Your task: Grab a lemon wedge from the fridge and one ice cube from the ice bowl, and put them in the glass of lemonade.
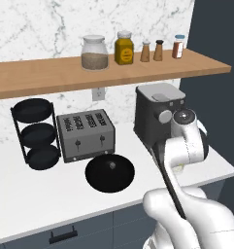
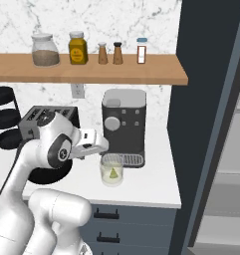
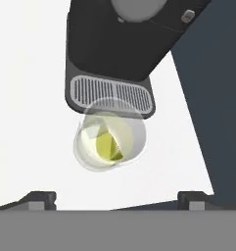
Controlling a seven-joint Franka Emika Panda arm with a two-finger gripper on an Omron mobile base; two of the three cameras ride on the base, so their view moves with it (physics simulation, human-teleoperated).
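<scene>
- The black three-tier rack of bowls (image 1: 36, 133) stands far left on the white counter (image 1: 50, 194), with the silver four-slot toaster (image 1: 85, 133) at its 3 o'clock.
- The wide, shallow black ice bowl (image 1: 109, 172) lies in front of the toaster; the tiny pale grey ice cube (image 1: 112, 166) sits near its middle, untouched.
- The two-finger gripper (image 3: 117, 198) hangs above the glass, jaws spread wide and empty.
- The short clear glass of lemonade (image 2: 112, 169) stands just before the dark coffee machine (image 2: 124, 124); the yellow-green lemon wedge (image 3: 107, 147) is already inside it.
- The dark grey fridge (image 2: 206, 99) stands open at 3 o'clock.
- Risk: swinging toward the ice bowl too low could knock the glass over; the small, slick-looking cube may slip from the fingers.
</scene>
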